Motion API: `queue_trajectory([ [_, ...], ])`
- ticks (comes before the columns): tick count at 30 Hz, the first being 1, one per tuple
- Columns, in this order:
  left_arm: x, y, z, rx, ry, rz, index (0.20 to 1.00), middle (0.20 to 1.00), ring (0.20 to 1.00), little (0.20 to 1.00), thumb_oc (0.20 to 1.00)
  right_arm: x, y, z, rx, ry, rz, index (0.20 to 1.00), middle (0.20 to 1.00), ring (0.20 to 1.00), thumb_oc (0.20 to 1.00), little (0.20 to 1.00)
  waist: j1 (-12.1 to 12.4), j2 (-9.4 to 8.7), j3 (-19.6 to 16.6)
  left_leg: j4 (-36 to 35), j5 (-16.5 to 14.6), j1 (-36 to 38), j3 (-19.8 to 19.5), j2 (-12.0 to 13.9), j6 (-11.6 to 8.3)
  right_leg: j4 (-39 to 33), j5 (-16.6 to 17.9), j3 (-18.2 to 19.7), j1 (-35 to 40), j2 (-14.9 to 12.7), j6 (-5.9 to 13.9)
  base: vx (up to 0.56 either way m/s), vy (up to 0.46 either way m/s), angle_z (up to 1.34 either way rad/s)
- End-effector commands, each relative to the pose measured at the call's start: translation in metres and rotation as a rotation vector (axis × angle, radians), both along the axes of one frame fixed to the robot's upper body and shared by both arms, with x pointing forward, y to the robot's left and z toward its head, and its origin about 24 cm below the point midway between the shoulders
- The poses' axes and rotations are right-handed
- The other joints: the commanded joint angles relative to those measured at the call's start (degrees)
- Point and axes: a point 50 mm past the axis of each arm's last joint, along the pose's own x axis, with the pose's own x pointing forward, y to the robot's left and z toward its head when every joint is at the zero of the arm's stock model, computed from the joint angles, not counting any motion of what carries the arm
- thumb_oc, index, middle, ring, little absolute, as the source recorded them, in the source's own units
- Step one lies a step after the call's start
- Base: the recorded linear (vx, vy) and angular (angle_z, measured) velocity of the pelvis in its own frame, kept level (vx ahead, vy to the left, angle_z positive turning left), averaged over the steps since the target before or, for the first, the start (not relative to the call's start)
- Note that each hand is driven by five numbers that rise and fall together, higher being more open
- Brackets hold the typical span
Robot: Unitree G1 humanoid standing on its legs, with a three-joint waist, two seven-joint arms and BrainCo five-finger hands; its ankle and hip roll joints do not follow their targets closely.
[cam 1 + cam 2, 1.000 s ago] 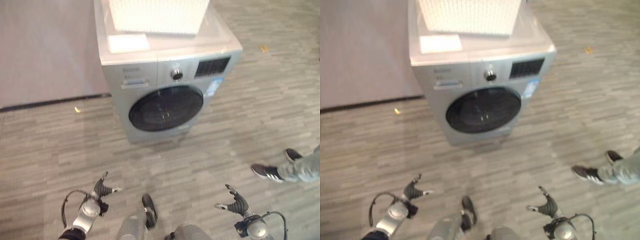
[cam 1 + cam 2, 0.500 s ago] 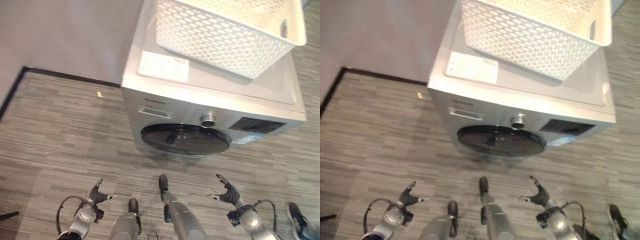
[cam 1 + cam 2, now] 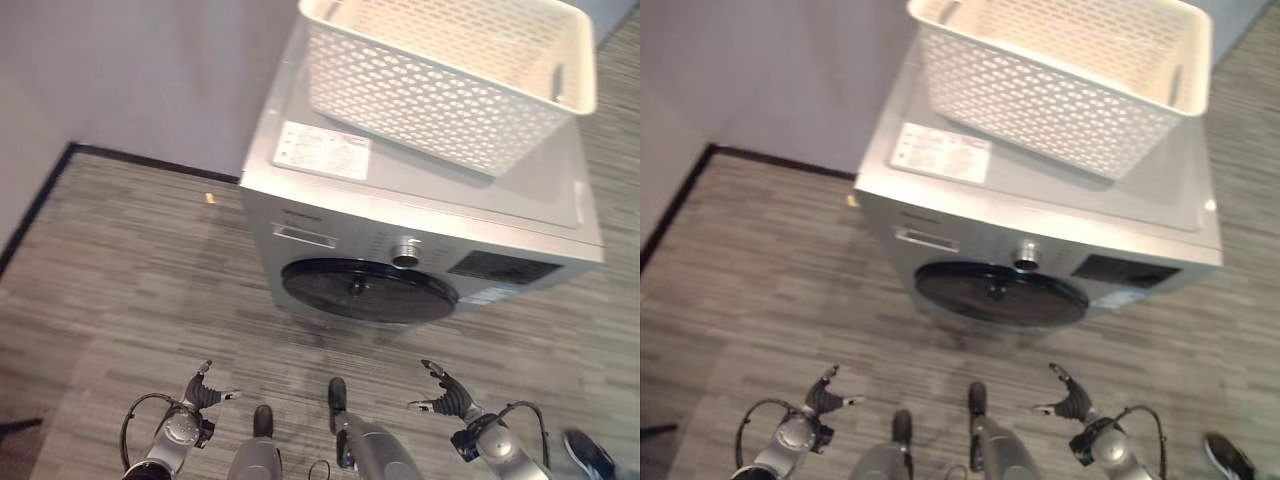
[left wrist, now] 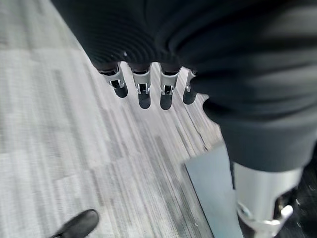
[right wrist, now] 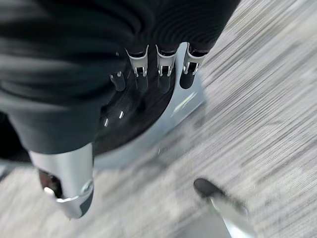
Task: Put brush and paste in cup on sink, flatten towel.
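Both of my hands hang low over the grey wood-pattern floor, in front of a silver washing machine point(image 3: 420, 250). My left hand point(image 3: 203, 391) is at the lower left with its fingers point(image 4: 144, 93) straight and spread, holding nothing. My right hand point(image 3: 447, 399) is at the lower right, also open and empty. Its fingers point(image 5: 159, 75) point toward the machine's dark round door point(image 5: 133, 119).
A white perforated basket point(image 3: 450, 70) and a printed sheet point(image 3: 322, 150) sit on top of the washing machine. A wall with a black baseboard point(image 3: 40, 200) runs along the left. A person's shoe point(image 3: 590, 455) shows at the lower right.
The whole picture has shifted, so the camera has moved: the washing machine now looks closer and is seen more from above. Both hands stay low and open.
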Motion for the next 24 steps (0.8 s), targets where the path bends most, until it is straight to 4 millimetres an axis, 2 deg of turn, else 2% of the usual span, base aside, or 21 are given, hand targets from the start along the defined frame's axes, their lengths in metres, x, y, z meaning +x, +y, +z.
queue_trajectory([
  [1, 0.0, 0.013, 0.01, -0.028, -0.068, 0.064, 1.0, 1.0, 1.0, 1.0, 1.0, 0.001, -0.009, 0.013, 0.08, -0.057, -0.052, 1.0, 1.0, 1.0, 1.0, 1.0, 0.9, -1.43, -1.5, 0.3, 8.0, -7.2, 0.7, -5.3, 1.93, -5.5, 0.0, -3.3, 4.9, 0.9, 1.64, -0.04, -0.171, 0.84],
  [2, 0.001, 0.014, 0.012, -0.052, -0.085, 0.081, 1.0, 1.0, 1.0, 1.0, 1.0, -0.002, -0.014, 0.014, 0.098, -0.054, -0.08, 1.0, 1.0, 1.0, 1.0, 1.0, 0.9, -1.18, -1.5, 0.0, 8.6, -7.5, 0.6, -5.2, 1.25, -6.9, 0.1, -5.3, 5.9, 0.5, 1.57, -0.04, -0.171, 1.14],
  [3, 0.001, 0.014, 0.012, -0.052, -0.085, 0.081, 1.0, 1.0, 1.0, 1.0, 1.0, -0.002, -0.014, 0.014, 0.098, -0.054, -0.08, 1.0, 1.0, 1.0, 1.0, 1.0, 0.8, -1.17, -1.5, 0.0, 8.6, -7.5, 0.6, -5.2, 1.25, -7.0, 0.1, -5.4, 5.9, 0.5, 1.57, -0.06, -0.143, 1.25],
  [5, 0.007, 0.013, 0.024, -0.109, -0.164, 0.101, 1.0, 1.0, 1.0, 1.0, 1.0, -0.008, -0.025, 0.014, 0.146, -0.043, -0.151, 1.0, 1.0, 1.0, 1.0, 1.0, 1.1, -0.75, -1.2, -0.2, 10.1, -8.6, 0.8, -4.6, 0.43, -8.5, 0.3, -9.2, 7.2, 0.0, 1.1, -0.09, -0.136, 0.98],
  [6, 0.011, 0.01, 0.03, -0.129, -0.209, 0.098, 1.0, 1.0, 1.0, 1.0, 1.0, -0.008, -0.031, 0.016, 0.15, -0.048, -0.18, 1.0, 1.0, 1.0, 1.0, 1.0, 0.5, -0.37, -1.5, -0.4, 10.7, -9.1, 3.7, -3.5, 0.66, -9.8, 0.5, -12.3, 8.2, -1.0, 1.18, -0.07, -0.052, 1.19],
  [7, 0.011, 0.01, 0.03, -0.129, -0.208, 0.098, 1.0, 1.0, 1.0, 1.0, 1.0, -0.008, -0.031, 0.016, 0.149, -0.048, -0.18, 1.0, 1.0, 1.0, 1.0, 1.0, 0.4, -0.36, -1.5, -0.4, 10.7, -9.1, 3.6, -3.5, 0.66, -9.8, 0.5, -12.3, 8.2, -1.0, 1.18, -0.06, -0.041, 1.6],
  [8, 0.012, 0.006, 0.032, -0.153, -0.221, 0.098, 1.0, 1.0, 1.0, 1.0, 1.0, -0.005, -0.034, 0.02, 0.14, -0.07, -0.197, 1.0, 1.0, 1.0, 1.0, 1.0, -0.6, 0.1, -2.0, -0.4, 11.2, -8.8, 11.4, -1.2, 0.56, -10.1, 0.2, -15.5, 9.2, -2.2, 1.17, -0.02, -0.019, 1.1],
  [9, 0.012, 0.006, 0.032, -0.153, -0.221, 0.098, 1.0, 1.0, 1.0, 1.0, 1.0, -0.005, -0.035, 0.02, 0.14, -0.07, -0.197, 1.0, 1.0, 1.0, 1.0, 1.0, -0.5, 0.14, -2.1, -0.4, 11.3, -9.0, 11.3, -1.1, 0.55, -10.1, 0.4, -15.5, 9.0, -2.1, 1.14, -0.02, -0.025, 0.87],
  [10, 0.012, 0.005, 0.031, -0.15, -0.219, 0.096, 1.0, 1.0, 1.0, 1.0, 1.0, -0.004, -0.036, 0.022, 0.137, -0.084, -0.207, 1.0, 1.0, 1.0, 1.0, 1.0, -1.6, 0.38, -2.5, -1.0, 11.5, -8.1, 17.5, 0.6, 0.29, -10.0, 0.0, -17.2, 9.7, -2.6, 1.17, 0.0, -0.001, 0.98],
  [11, 0.013, 0.003, 0.031, -0.153, -0.219, 0.087, 1.0, 1.0, 1.0, 1.0, 1.0, -0.004, -0.036, 0.022, 0.144, -0.089, -0.231, 1.0, 1.0, 1.0, 1.0, 1.0, -2.5, 0.61, -3.2, -1.7, 11.5, -7.0, 21.5, 1.9, 0.05, -10.0, -0.3, -18.6, 10.3, -2.8, 1.16, 0.08, 0.017, 1.02],
  [12, 0.013, 0.002, 0.031, -0.153, -0.212, 0.079, 1.0, 1.0, 1.0, 1.0, 1.0, -0.006, -0.036, 0.021, 0.144, -0.086, -0.248, 1.0, 1.0, 1.0, 1.0, 1.0, -3.1, 0.76, -3.8, -2.9, 10.7, -5.4, 22.5, 1.9, -0.68, -10.0, -1.6, -19.6, 11.7, -3.2, 1.62, 0.08, 0.056, 1.73],
  [13, 0.013, -0.003, 0.029, -0.156, -0.209, 0.071, 1.0, 1.0, 1.0, 1.0, 1.0, -0.001, -0.034, 0.02, 0.138, -0.091, -0.253, 1.0, 1.0, 1.0, 1.0, 1.0, -2.7, 1.48, -5.3, -4.9, 12.3, -4.8, 21.5, 1.8, -0.05, -10.1, -1.0, -21.5, 12.3, -3.0, 1.18, 0.12, 0.07, 1.27],
  [15, 0.012, -0.008, 0.028, -0.15, -0.203, 0.048, 1.0, 1.0, 1.0, 1.0, 1.0, 0.004, -0.031, 0.018, 0.138, -0.094, -0.264, 1.0, 1.0, 1.0, 1.0, 1.0, -2.4, 1.44, -6.8, -6.6, 12.3, -3.5, 20.7, 1.1, 0.2, -9.9, -1.3, -22.1, 13.5, -3.4, 1.4, 0.12, 0.093, 0.55],
  [16, 0.012, -0.01, 0.027, -0.154, -0.203, 0.044, 1.0, 1.0, 1.0, 1.0, 1.0, 0.017, -0.025, 0.017, 0.179, -0.114, -0.29, 1.0, 1.0, 1.0, 1.0, 1.0, -1.8, 1.38, -8.1, -7.6, 12.3, -2.3, 20.2, 0.7, 0.34, -9.1, -1.5, -22.2, 14.0, -3.8, 1.56, 0.15, 0.121, -0.09],
  [17, 0.012, -0.012, 0.028, -0.165, -0.213, 0.046, 1.0, 1.0, 1.0, 1.0, 1.0, 0.021, -0.021, 0.017, 0.206, -0.123, -0.306, 1.0, 1.0, 1.0, 1.0, 1.0, -1.4, 1.32, -8.7, -8.0, 12.1, -1.6, 20.2, 0.5, 0.47, -8.9, -1.5, -22.4, 14.4, -4.1, 1.81, 0.15, 0.127, -0.04],
  [21, 0.018, -0.018, 0.031, -0.191, -0.258, 0.072, 1.0, 1.0, 1.0, 1.0, 1.0, 0.039, -0.006, 0.02, 0.285, -0.164, -0.327, 1.0, 1.0, 1.0, 1.0, 1.0, -0.2, 0.52, -10.2, -6.4, 9.5, 0.1, 20.2, -0.4, 1.6, -7.1, -2.0, -22.6, 16.0, -5.7, 2.78, 0.1, 0.094, 0.03],
  [24, 0.024, -0.023, 0.037, -0.199, -0.297, 0.061, 1.0, 1.0, 1.0, 1.0, 1.0, 0.047, 0.0, 0.022, 0.334, -0.192, -0.372, 1.0, 1.0, 1.0, 1.0, 1.0, 0.5, 0.18, -10.5, -5.3, 7.5, 1.5, 19.6, -1.2, 2.81, -2.0, -2.3, -22.7, 15.6, -6.9, 3.68, 0.09, 0.12, 0.05],
])
